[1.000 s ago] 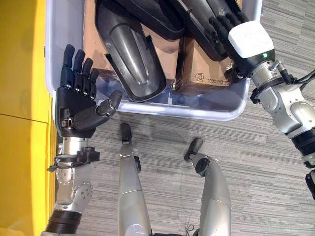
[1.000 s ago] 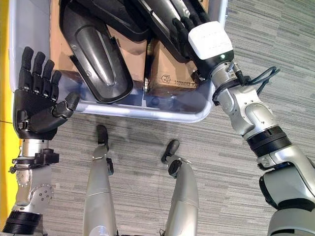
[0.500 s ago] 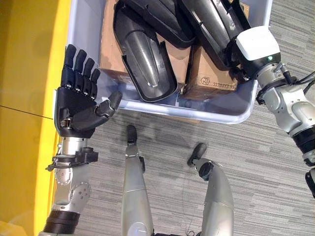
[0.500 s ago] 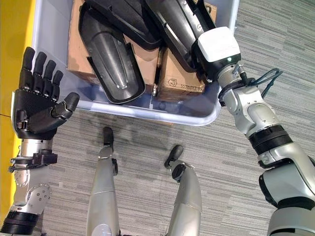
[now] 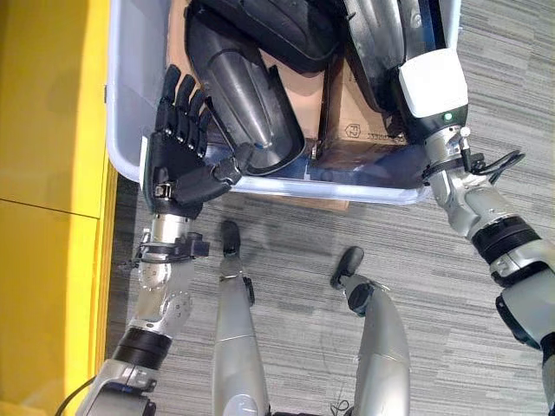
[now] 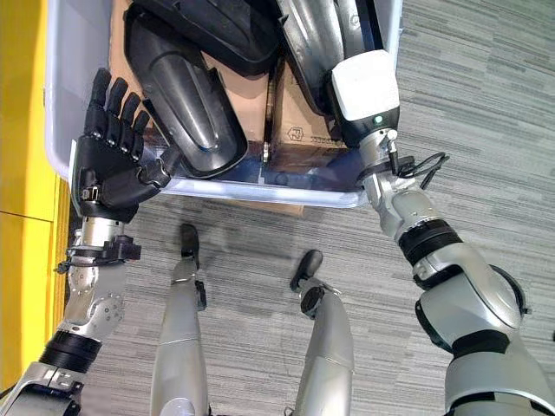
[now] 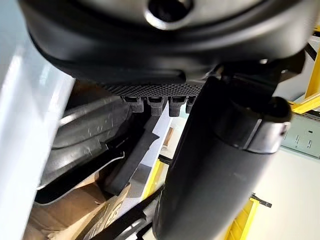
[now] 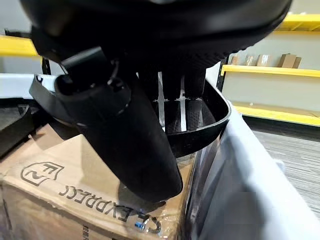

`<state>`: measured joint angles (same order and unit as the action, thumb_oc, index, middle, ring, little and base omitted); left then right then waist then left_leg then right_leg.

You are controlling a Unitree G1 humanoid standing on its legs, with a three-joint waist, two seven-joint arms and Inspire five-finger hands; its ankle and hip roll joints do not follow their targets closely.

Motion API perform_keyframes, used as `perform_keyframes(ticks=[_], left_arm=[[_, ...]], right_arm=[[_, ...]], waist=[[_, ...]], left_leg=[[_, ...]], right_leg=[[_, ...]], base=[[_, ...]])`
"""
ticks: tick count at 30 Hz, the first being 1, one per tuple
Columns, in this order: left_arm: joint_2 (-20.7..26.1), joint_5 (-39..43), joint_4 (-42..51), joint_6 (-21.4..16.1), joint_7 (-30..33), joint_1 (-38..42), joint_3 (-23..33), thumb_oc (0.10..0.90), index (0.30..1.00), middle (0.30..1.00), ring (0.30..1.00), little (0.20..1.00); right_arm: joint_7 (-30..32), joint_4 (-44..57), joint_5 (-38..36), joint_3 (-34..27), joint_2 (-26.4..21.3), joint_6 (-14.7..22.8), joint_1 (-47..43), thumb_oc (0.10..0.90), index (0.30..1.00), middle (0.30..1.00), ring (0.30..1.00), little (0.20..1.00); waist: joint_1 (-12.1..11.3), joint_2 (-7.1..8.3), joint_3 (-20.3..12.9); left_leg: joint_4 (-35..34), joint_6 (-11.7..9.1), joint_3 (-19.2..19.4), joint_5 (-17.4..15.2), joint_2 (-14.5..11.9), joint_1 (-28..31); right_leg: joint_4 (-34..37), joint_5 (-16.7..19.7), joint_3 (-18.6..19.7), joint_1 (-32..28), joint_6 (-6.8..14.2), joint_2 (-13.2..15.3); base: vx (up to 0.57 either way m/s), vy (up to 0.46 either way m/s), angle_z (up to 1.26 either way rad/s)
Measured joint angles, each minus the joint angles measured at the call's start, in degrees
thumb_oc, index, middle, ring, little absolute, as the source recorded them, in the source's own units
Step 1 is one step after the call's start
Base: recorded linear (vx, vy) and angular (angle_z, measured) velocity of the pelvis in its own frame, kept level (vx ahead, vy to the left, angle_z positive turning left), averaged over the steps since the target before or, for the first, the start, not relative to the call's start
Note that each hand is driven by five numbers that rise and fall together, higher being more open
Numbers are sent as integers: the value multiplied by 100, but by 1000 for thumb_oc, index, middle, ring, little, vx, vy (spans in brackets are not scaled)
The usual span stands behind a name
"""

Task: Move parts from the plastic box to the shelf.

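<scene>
Black parts (image 5: pixel 247 113) fill plastic box (image 5: pixel 130 104); left hand (image 5: pixel 178 156) spread wide, right hand (image 8: pixel 135 125) grasping one.

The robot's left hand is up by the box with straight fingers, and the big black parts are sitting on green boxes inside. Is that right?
Not quite. The boxes under the black parts are brown cardboard, not green, as the left eye view shows. The rest holds: the left robot hand is at the plastic box's rim with straight fingers.

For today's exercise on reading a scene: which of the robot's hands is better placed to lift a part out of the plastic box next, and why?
Probably the right hand: it is already inside the plastic box, fingers reaching into a black part by the cardboard box. The left hand is open at the box's near wall.
</scene>
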<state>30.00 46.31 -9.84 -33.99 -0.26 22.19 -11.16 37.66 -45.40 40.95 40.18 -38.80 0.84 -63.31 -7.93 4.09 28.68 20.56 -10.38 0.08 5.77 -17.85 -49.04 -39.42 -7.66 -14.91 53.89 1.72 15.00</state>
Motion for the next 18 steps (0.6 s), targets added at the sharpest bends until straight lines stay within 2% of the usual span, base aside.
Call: perform_keyframes(ticks=[3, 7, 9, 12, 13, 15, 18], left_arm=[[-36, -7, -108, -34, 169, 113, -8, 900, 1000, 1000, 1000, 1000], [-219, -230, -119, -60, 407, 121, 0, 900, 1000, 1000, 1000, 1000], [-223, -284, -59, -54, 480, 13, 7, 900, 1000, 1000, 1000, 1000], [-242, -351, -31, -51, 576, -178, 112, 900, 1000, 1000, 1000, 1000], [-292, -467, -5, -52, 614, -298, 242, 900, 1000, 1000, 1000, 1000], [-383, -493, 42, -54, 623, -338, 306, 900, 1000, 1000, 1000, 1000], [-440, -500, 221, -51, 602, -499, 418, 900, 1000, 1000, 1000, 1000]], right_arm=[[446, 78, -46, -232, 18, 385, 263, 400, 300, 300, 300, 300], [468, 941, -43, -585, -19, 743, 1036, 400, 300, 300, 300, 300], [346, 1663, -29, -780, 5, 939, 1753, 400, 300, 300, 300, 300], [311, 2203, 187, -968, 130, 1115, 2466, 400, 300, 300, 300, 300], [296, 2350, 249, -1015, 172, 1217, 2713, 400, 300, 300, 300, 300], [297, 2573, 343, -1193, 152, 1383, 2992, 400, 300, 300, 300, 300], [180, 3185, 325, -1765, 153, 1527, 3329, 400, 300, 300, 300, 300]], waist=[[24, -3, 2], [83, -16, 52], [163, -6, 131], [242, -1, 186], [343, -2, 186], [384, -3, 186], [485, -8, 186]], left_leg=[[15, 65, 57, 48, -12, 58], [12, 86, 167, 28, -17, 364], [9, 144, 299, -13, -25, 732], [1, 146, 531, -125, -26, 1330], [-12, 156, 599, -178, -26, 1635], [-56, 187, 671, -231, -22, 1966], [-102, 162, 820, -376, -17, 2587]], right_leg=[[17, 153, 37, -31, -38, -39], [44, 218, 74, -309, -56, -54], [133, 210, 113, -685, -49, -54], [243, 208, 206, -1201, -38, -58], [339, 202, 218, -1521, 1, -62], [453, 202, 287, -1828, 81, -92], [611, 204, 446, -2362, 214, -125]], base=[[-87, 47, -2], [-13, 61, -6], [1, 127, -4], [24, 126, -16], [30, 113, -12], [46, 111, -12], [51, 95, -16]])
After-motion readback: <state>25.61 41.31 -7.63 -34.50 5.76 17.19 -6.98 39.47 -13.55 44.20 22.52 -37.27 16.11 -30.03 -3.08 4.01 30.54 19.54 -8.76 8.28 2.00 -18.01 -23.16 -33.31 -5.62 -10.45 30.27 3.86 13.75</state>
